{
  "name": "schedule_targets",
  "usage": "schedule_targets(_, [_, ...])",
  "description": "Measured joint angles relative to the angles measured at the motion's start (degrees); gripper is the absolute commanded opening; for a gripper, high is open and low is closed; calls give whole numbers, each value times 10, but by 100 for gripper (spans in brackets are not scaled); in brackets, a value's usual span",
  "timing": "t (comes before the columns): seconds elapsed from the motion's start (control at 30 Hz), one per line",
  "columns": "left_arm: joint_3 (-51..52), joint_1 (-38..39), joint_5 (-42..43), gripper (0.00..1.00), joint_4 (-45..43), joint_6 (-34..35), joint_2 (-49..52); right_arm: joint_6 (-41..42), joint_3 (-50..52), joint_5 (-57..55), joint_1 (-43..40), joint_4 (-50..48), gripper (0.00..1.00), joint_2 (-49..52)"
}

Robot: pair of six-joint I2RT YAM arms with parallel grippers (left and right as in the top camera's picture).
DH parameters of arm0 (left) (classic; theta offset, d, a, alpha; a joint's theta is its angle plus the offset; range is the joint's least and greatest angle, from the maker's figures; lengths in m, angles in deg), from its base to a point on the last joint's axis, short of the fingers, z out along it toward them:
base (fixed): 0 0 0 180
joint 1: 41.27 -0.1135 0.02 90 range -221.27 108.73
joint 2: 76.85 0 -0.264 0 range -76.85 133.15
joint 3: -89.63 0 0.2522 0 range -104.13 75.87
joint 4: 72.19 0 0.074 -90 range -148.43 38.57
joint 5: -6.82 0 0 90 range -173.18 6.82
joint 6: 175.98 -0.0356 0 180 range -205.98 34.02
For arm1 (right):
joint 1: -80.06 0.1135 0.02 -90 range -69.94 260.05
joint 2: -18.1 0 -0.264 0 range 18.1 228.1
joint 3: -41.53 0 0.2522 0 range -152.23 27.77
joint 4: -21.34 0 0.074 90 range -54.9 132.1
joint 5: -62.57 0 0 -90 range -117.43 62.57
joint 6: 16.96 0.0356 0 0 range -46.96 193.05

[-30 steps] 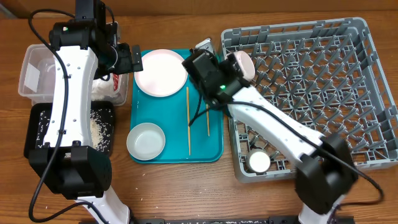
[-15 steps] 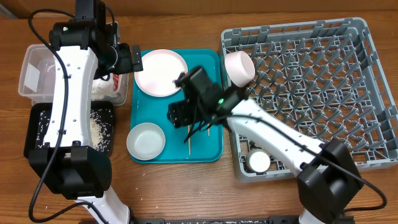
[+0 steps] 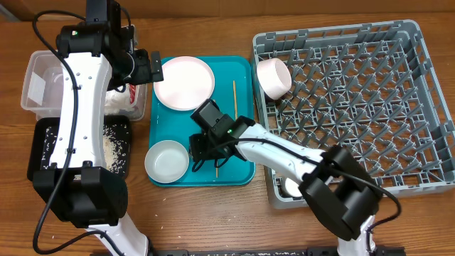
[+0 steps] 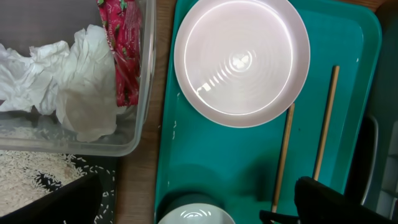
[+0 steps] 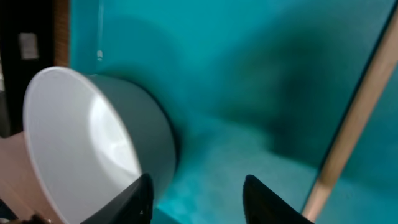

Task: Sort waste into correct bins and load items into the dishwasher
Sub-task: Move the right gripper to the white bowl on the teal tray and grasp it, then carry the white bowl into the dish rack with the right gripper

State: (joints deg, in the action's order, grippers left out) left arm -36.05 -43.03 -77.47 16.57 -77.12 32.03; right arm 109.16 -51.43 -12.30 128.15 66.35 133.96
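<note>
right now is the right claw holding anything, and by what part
Nothing is held. The right claw hangs open over the teal plastic tray, between the pale grey-green round bowl and a thin wooden chopstick.

The rack (image 3: pixel 355 107) stands at the serving tray's (image 3: pixel 242 71) 3 o'clock, the tub (image 3: pixel 32 78) at its 9 o'clock, the shallow tray (image 3: pixel 41 139) at the tub's 6 o'clock. On the serving tray, the plate (image 3: pixel 184 82) lies at 11 o'clock, a bowl (image 3: pixel 166 161) at 7, two chopsticks (image 4: pixel 325 121) toward 3. In the tub lie tissue (image 4: pixel 74 81) and wrapper (image 4: pixel 124 50); a second bowl (image 3: pixel 273 77) sits in the rack's 10 o'clock corner.
</note>
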Motion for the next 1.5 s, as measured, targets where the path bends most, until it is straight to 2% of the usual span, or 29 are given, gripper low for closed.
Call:
schedule_targets(0.13, [0, 0, 0, 100, 0, 0, 0, 3, 0, 5, 1, -2, 44, 9])
schedule_targets(0.4, [0, 0, 0, 100, 0, 0, 0, -9, -28, 10, 3, 32, 51, 9])
schedule_targets(0.63, [0, 0, 0, 100, 0, 0, 0, -32, -54, 25, -6, 21, 51, 9])
schedule_targets(0.97, [0, 0, 0, 100, 0, 0, 0, -53, -54, 11, 23, 34, 49, 9])
schedule_targets(1.03, [0, 0, 0, 100, 0, 0, 0, -54, -55, 9, 23, 42, 43, 15])
schedule_targets(1.1, [0, 0, 0, 100, 0, 0, 0, -54, -56, 8, 22, 45, 30, 27])
schedule_targets(1.23, [0, 0, 0, 100, 0, 0, 0, -49, -56, 5, 22, 49, 21, 48])
schedule_targets(1.33, [0, 0, 0, 100, 0, 0, 0, -48, -57, 5, 22, 48, 4, 49])
schedule_targets(1.5, [0, 0, 0, 100, 0, 0, 0, -47, -65, 3, 20, 75, 4, 49])
